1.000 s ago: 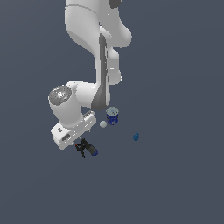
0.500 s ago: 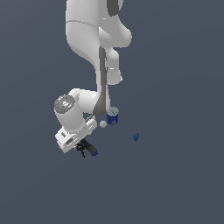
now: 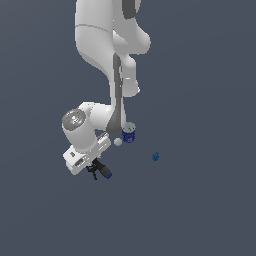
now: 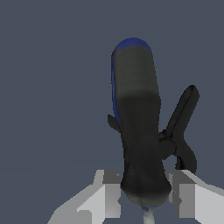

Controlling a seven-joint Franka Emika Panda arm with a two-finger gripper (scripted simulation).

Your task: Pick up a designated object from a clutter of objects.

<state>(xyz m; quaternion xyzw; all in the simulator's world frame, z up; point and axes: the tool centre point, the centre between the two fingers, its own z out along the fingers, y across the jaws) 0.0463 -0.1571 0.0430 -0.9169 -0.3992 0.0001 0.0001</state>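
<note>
The screwdriver with the thick black cylindrical handle and rounded blue end [image 4: 136,118] lay on the dark grey floor [image 3: 200,210] directly under the arm's hand, its handle running between the two pale grey fingers [image 4: 107,192]. In the exterior view its blue end and most of the black handle [image 3: 105,172] showed from under the white hand. The gripper [image 4: 144,194] straddled the handle with a finger close on either side; whether the pads were pressing it could not be told. A small black forked clamp [image 4: 180,131] lay just beside the handle, partly behind it and seemingly touching it. Farther off in the exterior view, the blue-and-white can [image 3: 129,133] stood upright with the tiny white ball [image 3: 118,142] just beside it, and the small blue piece [image 3: 155,157] lay well apart toward the exterior view's right.
</note>
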